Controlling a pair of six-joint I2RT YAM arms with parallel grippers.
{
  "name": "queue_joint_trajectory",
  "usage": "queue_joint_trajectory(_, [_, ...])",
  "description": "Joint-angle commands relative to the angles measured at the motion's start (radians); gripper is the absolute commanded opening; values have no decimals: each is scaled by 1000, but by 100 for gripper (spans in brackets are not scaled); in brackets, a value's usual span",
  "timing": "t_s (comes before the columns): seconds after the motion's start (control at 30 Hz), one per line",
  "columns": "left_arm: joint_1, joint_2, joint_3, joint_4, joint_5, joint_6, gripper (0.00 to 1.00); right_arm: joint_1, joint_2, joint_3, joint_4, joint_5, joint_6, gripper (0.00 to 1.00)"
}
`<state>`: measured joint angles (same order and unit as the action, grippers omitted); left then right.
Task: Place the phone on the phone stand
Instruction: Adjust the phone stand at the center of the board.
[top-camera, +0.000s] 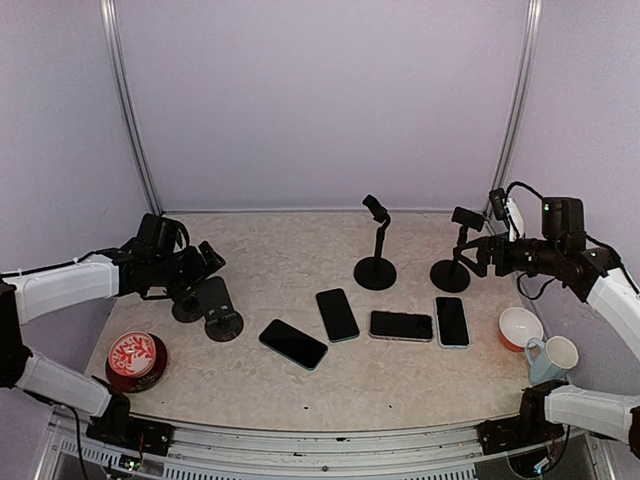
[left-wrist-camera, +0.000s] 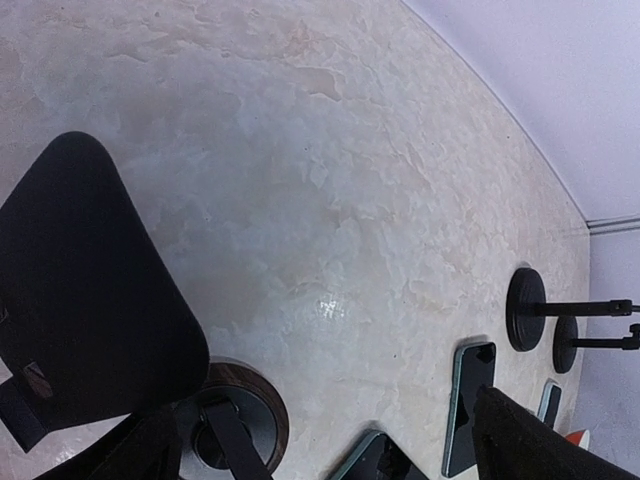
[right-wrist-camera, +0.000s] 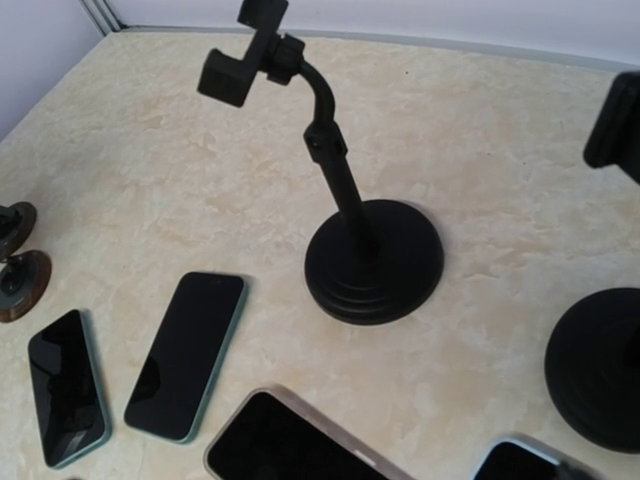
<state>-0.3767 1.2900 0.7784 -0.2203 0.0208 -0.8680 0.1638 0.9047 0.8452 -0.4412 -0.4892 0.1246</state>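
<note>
Several dark phones lie flat mid-table: one (top-camera: 293, 343), a second (top-camera: 337, 314), a third (top-camera: 401, 325) and a fourth (top-camera: 452, 321). Two black gooseneck stands rise behind them, the centre stand (top-camera: 376, 262) and the right stand (top-camera: 452, 268). At the left, a dark flat slab (top-camera: 213, 297) leans on a small stand with a wood-rimmed base (left-wrist-camera: 232, 430); I cannot tell whether the slab is a phone or a holder plate. My left gripper (top-camera: 200, 272) is open beside it, both fingers (left-wrist-camera: 525, 445) showing. My right gripper (top-camera: 478, 255) hovers by the right stand, its fingers out of the wrist view.
A red round tin (top-camera: 135, 360) sits at the near left. An orange-and-white bowl (top-camera: 520, 328) and a pale blue mug (top-camera: 552, 357) sit at the near right. A second small round base (top-camera: 187, 310) stands next to the left stand. White walls enclose the table.
</note>
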Motion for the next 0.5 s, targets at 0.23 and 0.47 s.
queue_joint_trajectory(0.23, [-2,131,136,62,-94,80,99,14,-12,-9,14,6,7,100])
queue_joint_trajectory(0.47, [-24,90,167,76,-91,114,99,16,-21,-14,9,9,7,100])
